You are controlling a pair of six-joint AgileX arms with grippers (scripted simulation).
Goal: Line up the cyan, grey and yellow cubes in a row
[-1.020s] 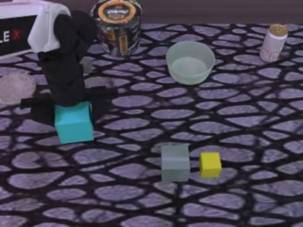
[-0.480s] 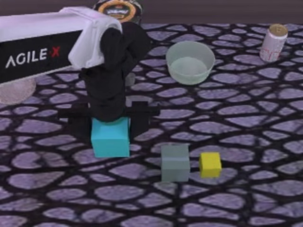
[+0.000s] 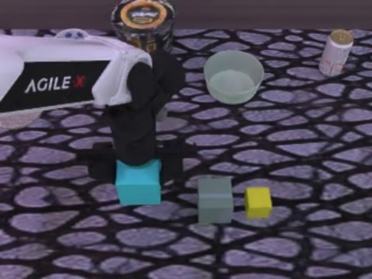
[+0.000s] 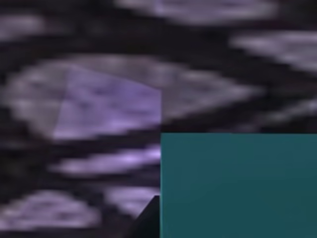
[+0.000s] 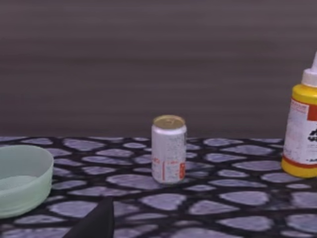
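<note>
Left gripper (image 3: 138, 165) sat over the cyan cube (image 3: 138, 182), its dark fingers (image 3: 100, 165) down on either side of the cube and clamped against it. The cube was held above the table (image 3: 302, 145) left of centre, near the grey cube (image 3: 215, 200) but apart from it, a gap of patterned tabletop between them. The yellow cube (image 3: 258, 201) lay just right of the grey one, close but not touching. The left wrist view showed the cyan cube's flat face (image 4: 237, 186) filling one corner over the stone pattern. Farther back stood a pale green bowl (image 3: 233, 76), a dark round tin (image 3: 143, 23) and a soda can (image 3: 335, 52). The right wrist view showed the can, the bowl's edge and a yellow bottle (image 5: 303, 129); the right gripper itself showed only as a dark sliver, so I could not tell its state.
</note>
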